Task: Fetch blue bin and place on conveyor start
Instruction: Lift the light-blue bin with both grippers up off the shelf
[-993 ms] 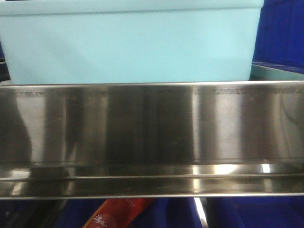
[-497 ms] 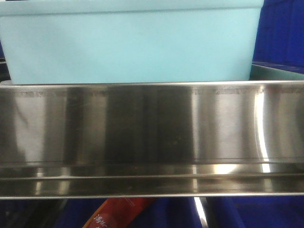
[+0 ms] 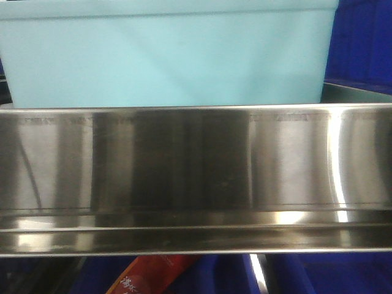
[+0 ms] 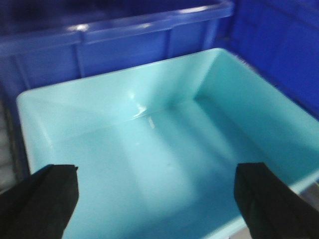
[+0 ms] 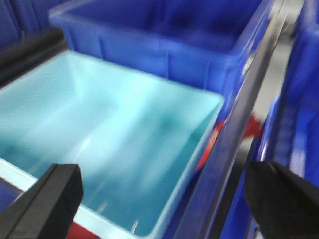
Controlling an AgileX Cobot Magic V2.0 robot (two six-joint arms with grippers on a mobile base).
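Left gripper (image 4: 154,199) hangs over the blue bin (image 4: 149,129) with its two black fingers far apart. It holds nothing. From that side the bin looks empty, and a dark blue bin (image 4: 124,35) stands just behind it.

From the front, the blue bin sits behind the shiny steel rail (image 3: 196,165). Its bottom edge is just at the top of the rail. A red packet (image 3: 153,275) peeks out under the rail.

Not much has changed in the last second. The line under the bin's rim sits a tiny bit higher in the front picture. The bright streaks on the rail have slid sideways. A pale strip at the far right, on top of the rail, looks the same as before. I think the robot itself is shifting a little, not the bin.

Right gripper (image 5: 164,199) is over the other end of the bin. Its fingers are wide apart too, and it grips nothing. Its picture is smeared, so that arm is likely moving. Another dark blue bin (image 5: 164,40) stands just past the pale one.

So the bin is not picked up yet. Both grippers look to be getting ready to take hold of it. I cannot see the conveyor anywhere.
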